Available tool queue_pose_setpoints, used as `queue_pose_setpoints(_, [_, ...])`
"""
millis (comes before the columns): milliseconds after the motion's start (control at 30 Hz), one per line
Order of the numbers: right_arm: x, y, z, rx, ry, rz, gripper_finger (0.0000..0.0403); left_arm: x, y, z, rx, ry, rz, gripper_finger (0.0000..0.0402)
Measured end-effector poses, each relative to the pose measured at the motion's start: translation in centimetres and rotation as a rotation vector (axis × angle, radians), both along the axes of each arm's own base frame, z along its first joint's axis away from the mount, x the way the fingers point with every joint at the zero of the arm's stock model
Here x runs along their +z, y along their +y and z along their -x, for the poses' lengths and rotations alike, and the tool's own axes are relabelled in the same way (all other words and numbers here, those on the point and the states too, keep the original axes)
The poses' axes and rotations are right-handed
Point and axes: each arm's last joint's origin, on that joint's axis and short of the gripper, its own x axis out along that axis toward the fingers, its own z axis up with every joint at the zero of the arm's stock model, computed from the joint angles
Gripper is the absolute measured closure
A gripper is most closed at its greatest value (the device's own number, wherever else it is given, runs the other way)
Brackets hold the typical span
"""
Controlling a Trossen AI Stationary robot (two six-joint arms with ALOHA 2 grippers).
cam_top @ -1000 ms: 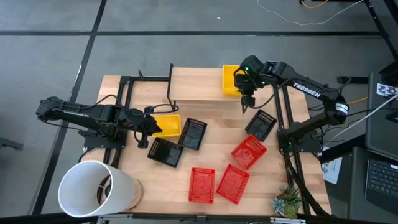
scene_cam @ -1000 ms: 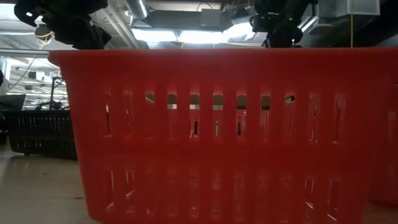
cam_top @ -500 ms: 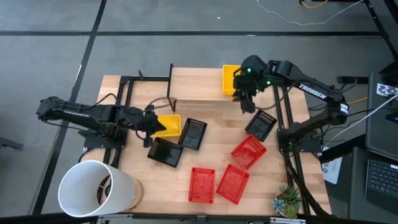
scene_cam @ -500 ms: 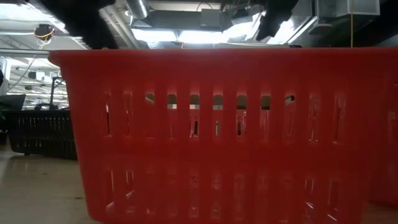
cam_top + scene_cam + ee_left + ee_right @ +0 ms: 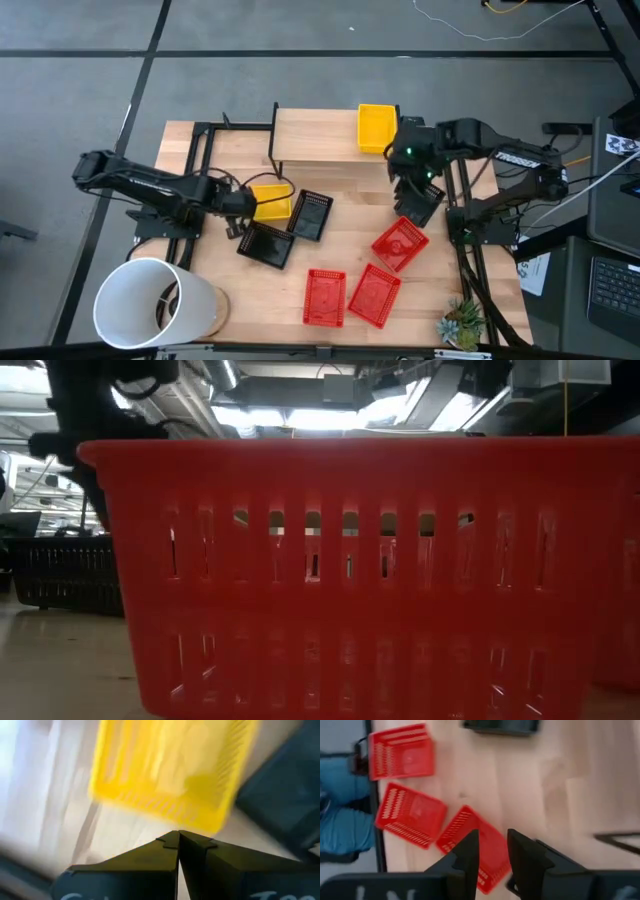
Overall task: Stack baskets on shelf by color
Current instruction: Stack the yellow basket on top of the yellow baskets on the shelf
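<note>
My left gripper (image 5: 241, 205) is shut, its tips (image 5: 178, 836) right at the rim of a yellow basket (image 5: 170, 770) that lies on the table (image 5: 271, 203) beside the shelf (image 5: 315, 140). A second yellow basket (image 5: 377, 128) sits on the right end of the shelf's plank. My right gripper (image 5: 410, 180) is open and hovers over a black basket (image 5: 421, 203); its wrist view looks down on three red baskets (image 5: 490, 845) (image 5: 410, 815) (image 5: 401, 751). Two more black baskets (image 5: 311, 214) (image 5: 266, 244) lie at mid-table. My left gripper's shut fingertips (image 5: 170, 840) stand level at the short rim of the yellow basket on the table, coming from the table's left. I cannot tell whether they touch it.
A large white bucket (image 5: 155, 305) lies at the near left corner, a small plant (image 5: 462, 325) at the near right. Red baskets (image 5: 400, 243) (image 5: 325, 297) (image 5: 374, 295) lie near the front edge; one (image 5: 360, 580) fills the low view. The shelf's left part is bare wood.
My right gripper has left the yellow basket on the shelf and moved toward the table's near edge, ending over the black basket by the right frame. My left arm has shifted slightly rightward, toward the yellow basket on the table.
</note>
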Motion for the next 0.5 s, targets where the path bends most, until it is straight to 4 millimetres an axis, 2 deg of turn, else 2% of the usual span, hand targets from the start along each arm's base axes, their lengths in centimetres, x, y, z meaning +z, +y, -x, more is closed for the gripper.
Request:
queue_pose_setpoints(133, [0.2,2.6,-0.5,0.109,-0.047,0.001,0.0302,-0.7,0.2,0.5,0.065,0.112,-0.06,0.0401])
queue_pose_setpoints(267, [0.5,5.3,-1.0,0.153,-0.113,0.008,0.0302,-2.0,0.6,-0.5,0.04,0.148,-0.115,0.0401])
queue_pose_setpoints(400, [0.7,7.7,-0.9,0.227,-0.155,0.043,0.0302,-3.4,0.8,-3.0,-0.028,0.085,-0.094,0.0402])
queue_pose_setpoints(500, [0.7,8.7,-0.7,0.243,-0.17,0.104,0.0302,-2.7,0.0,-6.3,-0.14,-0.127,-0.055,0.0402])
